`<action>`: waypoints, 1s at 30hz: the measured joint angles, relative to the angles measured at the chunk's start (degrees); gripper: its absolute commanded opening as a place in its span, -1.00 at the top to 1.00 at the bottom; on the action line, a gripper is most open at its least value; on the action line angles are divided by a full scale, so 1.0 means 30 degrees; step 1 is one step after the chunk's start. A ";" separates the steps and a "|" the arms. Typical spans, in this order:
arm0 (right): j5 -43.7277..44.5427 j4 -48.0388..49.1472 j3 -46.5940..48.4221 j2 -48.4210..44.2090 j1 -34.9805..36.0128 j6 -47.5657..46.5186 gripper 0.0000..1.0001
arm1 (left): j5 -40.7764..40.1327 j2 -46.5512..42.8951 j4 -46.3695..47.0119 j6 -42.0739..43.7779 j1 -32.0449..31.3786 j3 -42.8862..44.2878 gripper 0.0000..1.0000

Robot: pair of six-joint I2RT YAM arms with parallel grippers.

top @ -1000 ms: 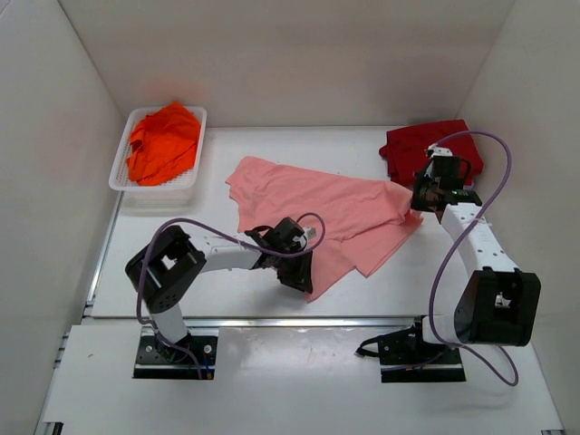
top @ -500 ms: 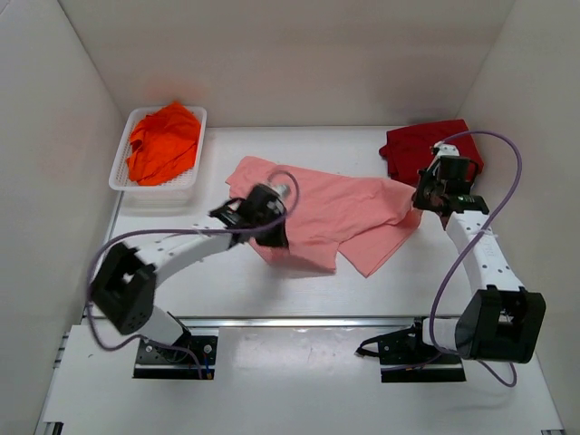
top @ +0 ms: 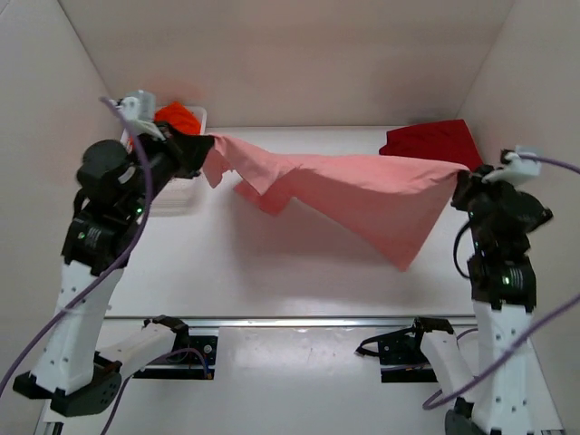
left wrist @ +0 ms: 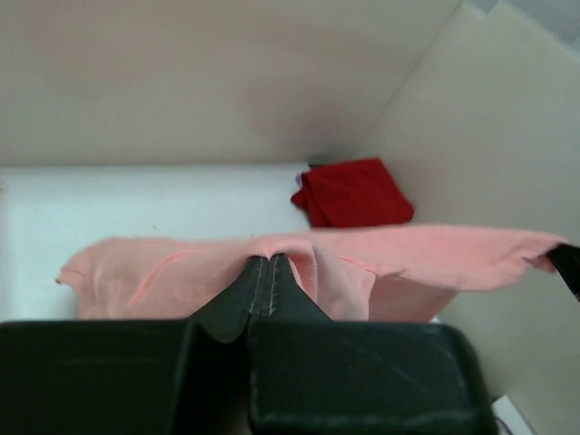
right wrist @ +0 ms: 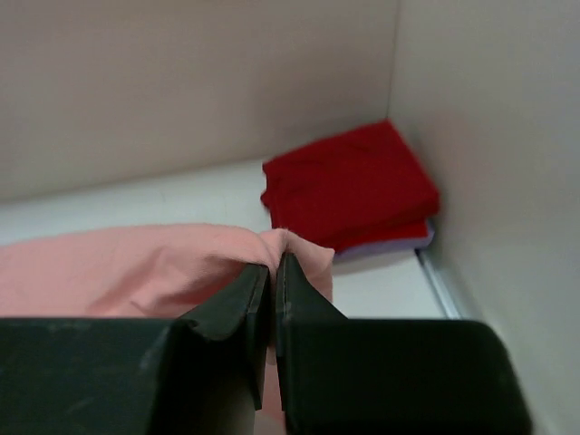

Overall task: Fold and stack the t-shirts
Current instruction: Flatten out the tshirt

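My left claw (top: 203,150) is pinched tight on 1 edge of the soft salmon-pink cloth t-shirt (top: 362,190), up high just in front of the white plastic slotted basket (top: 200,115). My right claw (top: 460,178) is clamped the same way on the opposite edge, near the right wall. Both pairs of fingers are closed with only cloth between them. The shirt hangs stretched between my 2 claws above the white table (top: 272,263). A loose fold droops near the left and a longer point sags toward the right. The folded dark red cloth t-shirt (top: 428,141) lies in the far right corner, behind my right claw. The bright orange cloth t-shirt (top: 178,115) sits bunched in the basket, mostly hidden by my left arm.
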 measured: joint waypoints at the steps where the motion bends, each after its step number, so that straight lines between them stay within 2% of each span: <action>1: 0.0073 -0.0036 0.0015 -0.0874 -0.0168 -0.0015 1.00 | -0.0066 -0.0423 -0.0109 -0.0051 0.0146 0.0357 1.00; 4: 0.0350 -0.0415 0.0758 -0.2849 -0.0321 -0.0015 0.99 | -0.0364 -0.1668 -0.0969 -0.0248 0.0240 0.1260 1.00; 6: 0.0576 -0.0627 0.1778 -0.3512 -0.0197 -0.0007 1.00 | -0.0503 -0.2098 -0.2018 -0.0328 0.0306 0.2834 1.00; 11: 0.0758 -0.1188 0.4342 -0.3213 0.0117 -0.0066 0.99 | -0.1311 -0.1989 -0.2790 -0.0182 0.0000 0.6564 1.00; 15: 0.0721 -0.0903 0.5814 -0.1836 0.0605 -0.0233 1.00 | -0.2266 -0.0131 -0.2761 0.0546 -0.0415 0.9857 1.00; 18: 0.0867 -0.0415 0.5836 -0.0036 0.1151 -0.0590 1.00 | -0.2419 0.2076 -0.2455 0.1005 0.0153 1.1570 1.00; 20: 0.0998 0.0124 0.5493 0.1064 0.1384 -0.0772 0.99 | -0.1931 0.3315 -0.1260 0.1042 0.1173 1.0914 1.00; 26: -0.0087 0.2783 0.2280 0.5238 0.0699 -0.0823 1.00 | -0.0284 0.7198 0.1690 0.0685 0.3235 0.4517 1.00; 30: -0.0306 0.4153 0.0291 0.8845 0.1013 -0.0707 1.00 | 0.0437 1.1788 0.2754 0.0765 0.3621 0.3971 1.00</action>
